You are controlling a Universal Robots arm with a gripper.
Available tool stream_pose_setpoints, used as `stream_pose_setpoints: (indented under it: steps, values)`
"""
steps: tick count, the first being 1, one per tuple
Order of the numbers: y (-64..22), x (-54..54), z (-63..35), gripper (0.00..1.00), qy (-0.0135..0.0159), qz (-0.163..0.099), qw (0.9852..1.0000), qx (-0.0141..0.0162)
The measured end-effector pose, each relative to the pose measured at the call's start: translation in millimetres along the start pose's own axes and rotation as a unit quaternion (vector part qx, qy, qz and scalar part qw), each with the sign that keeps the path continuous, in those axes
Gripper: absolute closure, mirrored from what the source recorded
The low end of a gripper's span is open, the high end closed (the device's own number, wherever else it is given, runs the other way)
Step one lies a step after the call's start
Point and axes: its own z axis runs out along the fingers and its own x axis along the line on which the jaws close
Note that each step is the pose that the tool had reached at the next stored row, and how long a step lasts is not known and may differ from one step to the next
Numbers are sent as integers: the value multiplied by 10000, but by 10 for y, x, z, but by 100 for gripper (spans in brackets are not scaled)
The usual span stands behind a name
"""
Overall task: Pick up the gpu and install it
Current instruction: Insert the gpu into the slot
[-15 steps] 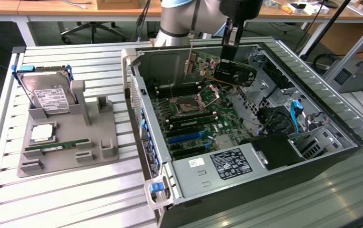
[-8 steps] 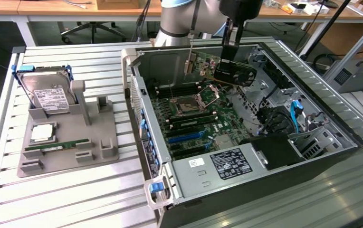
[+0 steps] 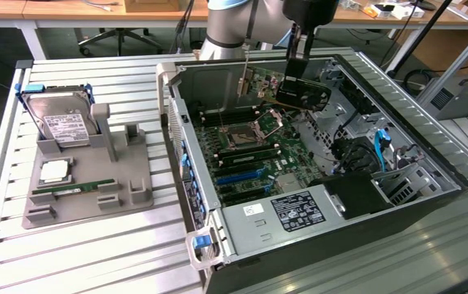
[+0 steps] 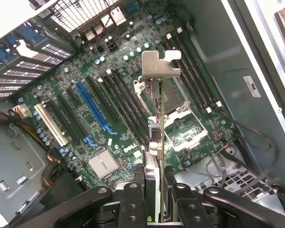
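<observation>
My gripper (image 3: pixel 294 73) was clenched, fingers (image 4: pixel 134 190) grasping the gpu (image 3: pixel 304 95) edge-on, its silver bracket (image 4: pixel 160 64) farthest from them. The card hung over the motherboard (image 4: pixel 85 109) inside the open computer case (image 3: pixel 187 122). Near the fingertips, white board lettering appeared to read "DELL"; other labels were illegible.

Robotics lab: slatted aluminium bench (image 3: pixel 95 257), wooden desks (image 3: pixel 70 12), office chair (image 3: pixel 119 38) behind.

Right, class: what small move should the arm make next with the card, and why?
Probably shift the card sideways, not down: the gripper holds it edge-on above the processor socket, while the long blue slot lies off to one side.
</observation>
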Motion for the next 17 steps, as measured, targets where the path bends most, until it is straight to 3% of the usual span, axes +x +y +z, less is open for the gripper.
stream_pose_setpoints:
  steps: [17]
  values:
    - [0, 0, 0, 73, -17, -208, 9998, -2]
